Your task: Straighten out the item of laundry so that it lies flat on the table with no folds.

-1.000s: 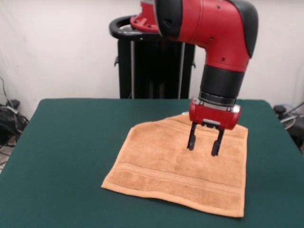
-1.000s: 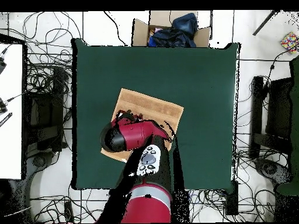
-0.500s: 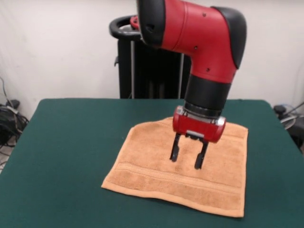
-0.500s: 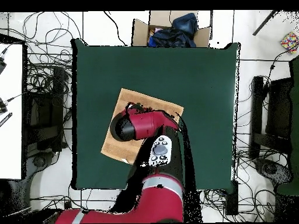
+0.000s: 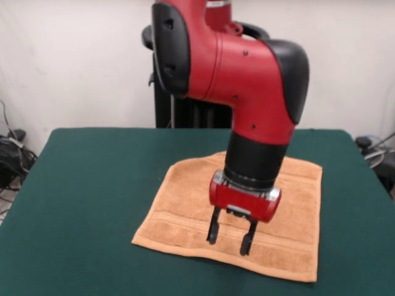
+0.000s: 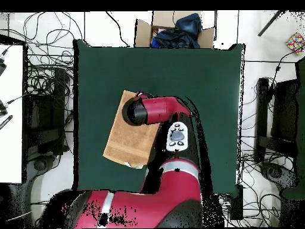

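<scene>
Tool [image 5: 230,237] hung over towel [image 5: 185,209] near front border band, fingers apart, gripping nothing. Towel lay spread, apparently flat, mid-counter [image 5: 92,185]; arm likely positioned for edge check.

This is a robotics lab or test room. A big red and black robot arm [image 5: 247,92] stands at a green table [image 5: 92,185] set against a bare white wall [image 5: 74,55]. From above, tangled cables [image 6: 44,83] cover the pale floor all round the table. Black equipment stands [image 6: 277,113] sit at both sides, a white bench [image 6: 11,113] lies along one edge, and a cardboard box [image 6: 173,30] stuffed with dark cloth sits beyond the table's far end.
</scene>
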Controlling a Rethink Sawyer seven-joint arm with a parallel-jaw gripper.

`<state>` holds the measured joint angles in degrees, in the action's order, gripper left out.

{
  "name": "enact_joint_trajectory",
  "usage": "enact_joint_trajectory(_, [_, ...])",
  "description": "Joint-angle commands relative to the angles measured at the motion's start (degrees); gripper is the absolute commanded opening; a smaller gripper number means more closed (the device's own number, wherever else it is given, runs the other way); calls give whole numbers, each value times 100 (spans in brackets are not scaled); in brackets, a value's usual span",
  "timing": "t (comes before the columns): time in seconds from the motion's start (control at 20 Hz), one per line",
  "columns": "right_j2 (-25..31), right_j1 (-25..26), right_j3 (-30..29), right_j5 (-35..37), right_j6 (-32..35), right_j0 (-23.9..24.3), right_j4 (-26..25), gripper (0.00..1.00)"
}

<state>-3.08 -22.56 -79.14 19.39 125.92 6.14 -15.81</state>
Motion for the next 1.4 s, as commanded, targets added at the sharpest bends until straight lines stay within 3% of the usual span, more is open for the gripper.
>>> enact_joint_trajectory(0.05, [1266,795,920,1811,-1902,558,-309,100])
enact_joint_trajectory(0.3, [1502,907,1003,2043,-2316,780,-478,100])
enact_joint_trajectory(0.45, [1648,726,764,2147,-2411,913,-433,100])
enact_joint_trajectory(0.9, [1783,311,20,1780,-2055,984,-235,100])
enact_joint_trajectory(1.4, [1561,27,-487,1508,-1378,635,-260,100])
